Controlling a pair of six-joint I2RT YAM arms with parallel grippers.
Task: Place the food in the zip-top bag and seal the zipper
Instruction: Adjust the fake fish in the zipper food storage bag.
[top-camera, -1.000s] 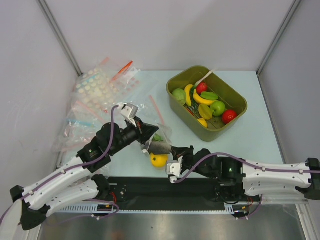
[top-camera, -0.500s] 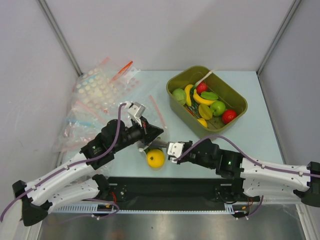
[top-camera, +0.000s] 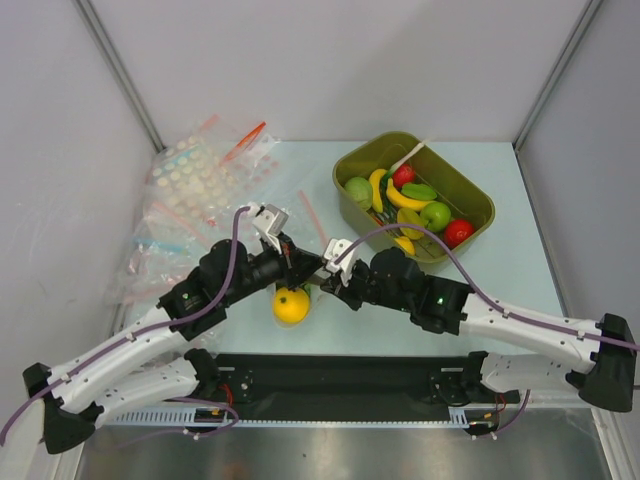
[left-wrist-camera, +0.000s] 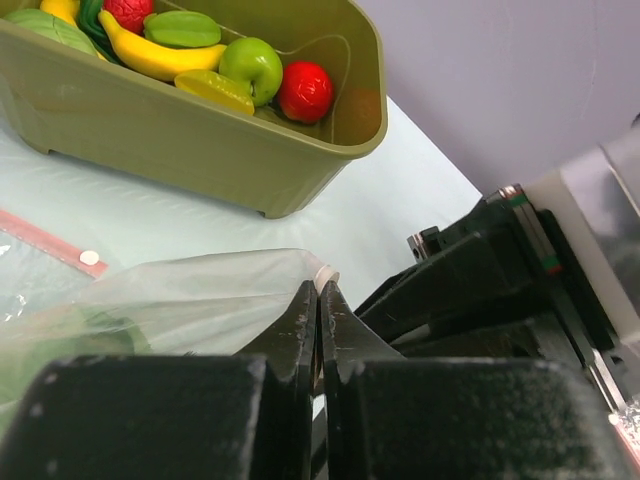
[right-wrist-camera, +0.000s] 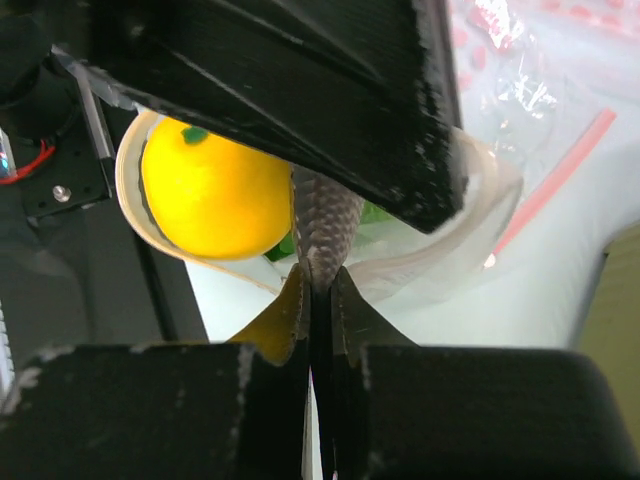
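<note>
The zip-top bag hangs between my two grippers, just above the table. My left gripper is shut on one end of its zipper edge. My right gripper is shut on the bag's rim from the opposite side. In the top view the left gripper and right gripper nearly touch. The food is inside the bag: the round yellow-orange fruit fills the lower part. Some green lettuce shows behind it. The bag's mouth gapes in a loop.
An olive bin of toy bananas, apples and red fruit stands at the back right, and its wall lies close ahead of my left wrist. A heap of spare clear bags lies at the back left. A pink-stripped bag lies flat nearby.
My right gripper has swung away from the table's near edge, up to the left gripper. The bag with the fruit has shifted left and a little farther back.
</note>
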